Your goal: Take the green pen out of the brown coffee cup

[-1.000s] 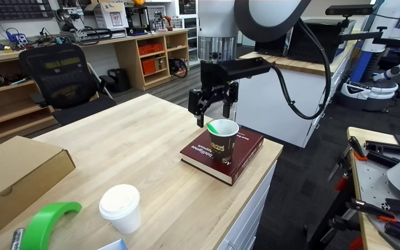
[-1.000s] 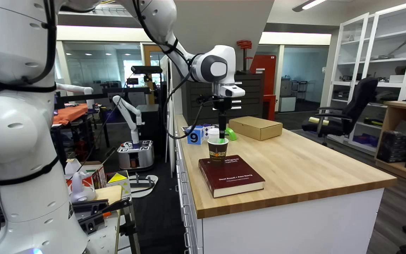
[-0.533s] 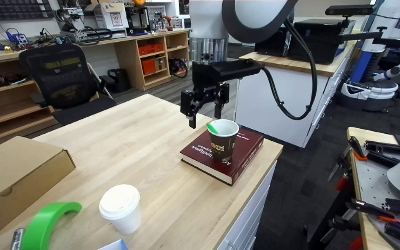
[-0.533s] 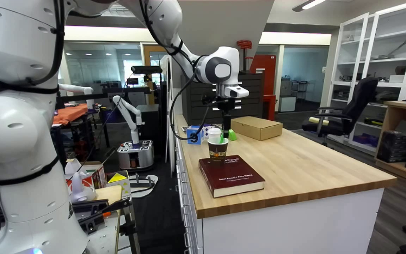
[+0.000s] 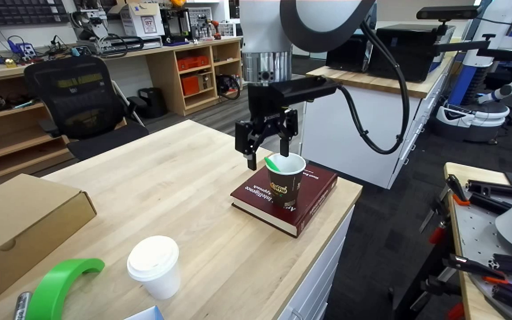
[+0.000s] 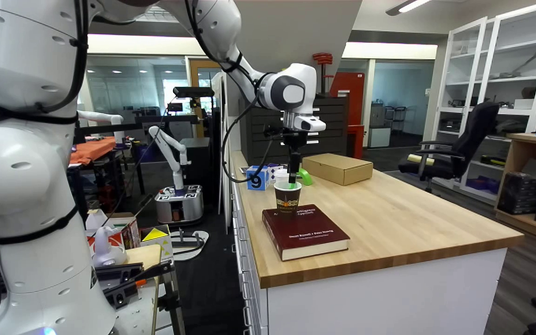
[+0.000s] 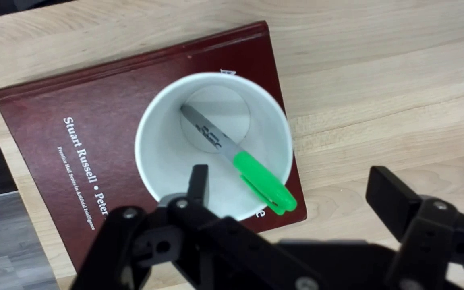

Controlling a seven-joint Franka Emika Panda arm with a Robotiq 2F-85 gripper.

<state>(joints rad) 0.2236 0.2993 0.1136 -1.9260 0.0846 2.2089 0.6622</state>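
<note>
Our pincer [image 7: 288,175] is spread apart; the green pen [image 7: 238,157] leans in the brown coffee cup [image 5: 285,186], cap [image 7: 262,181] poking out — we should straddle that cap, spare the cup, then lift gently.

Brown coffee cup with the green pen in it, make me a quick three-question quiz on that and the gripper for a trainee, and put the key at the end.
1. Fill in: the brown coffee cup stands on a dark red ____.
2. True or false: the green pen sits wholly inside the cup, with no part sticking out.
3. Choose one. The gripper is: (a) closed on the pen; (b) open, holding nothing; (c) closed on the cup.

Key: 1. book. 2. False, one end pokes out. 3. b.
</note>
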